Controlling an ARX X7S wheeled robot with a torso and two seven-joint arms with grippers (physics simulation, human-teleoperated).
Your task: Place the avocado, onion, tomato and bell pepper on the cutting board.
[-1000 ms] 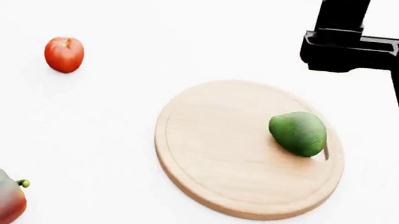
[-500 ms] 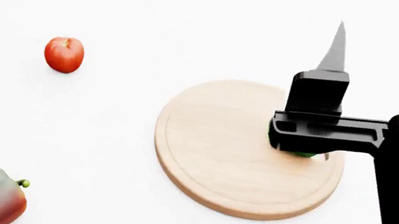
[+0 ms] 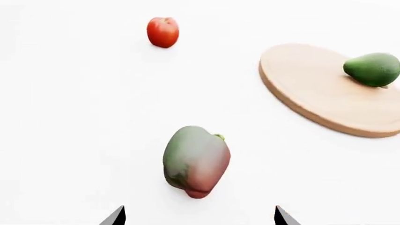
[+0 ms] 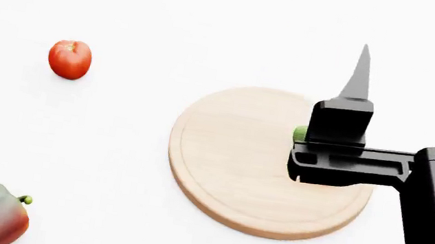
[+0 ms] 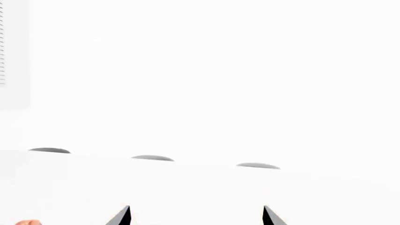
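The smooth green egg-shaped avocado (image 3: 372, 69) rests on the round light-wood cutting board (image 3: 312, 89). The mottled red-and-green bell pepper (image 3: 196, 161) lies ahead of the left claw (image 3: 198, 216), spread and empty; the glossy red tomato (image 3: 162, 32) sits far beyond. No onion shows. The right claw (image 5: 195, 216) holds nothing, parted.

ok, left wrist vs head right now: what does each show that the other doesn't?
Left wrist only: the whole avocado lying on the cutting board, and the left gripper, its fingertips spread wide just short of the bell pepper.

Head only: the right gripper and its arm over the board, hiding all but a sliver of the avocado; the board's lower right edge.

Both: the tomato and the bell pepper lying off the board on the white table.
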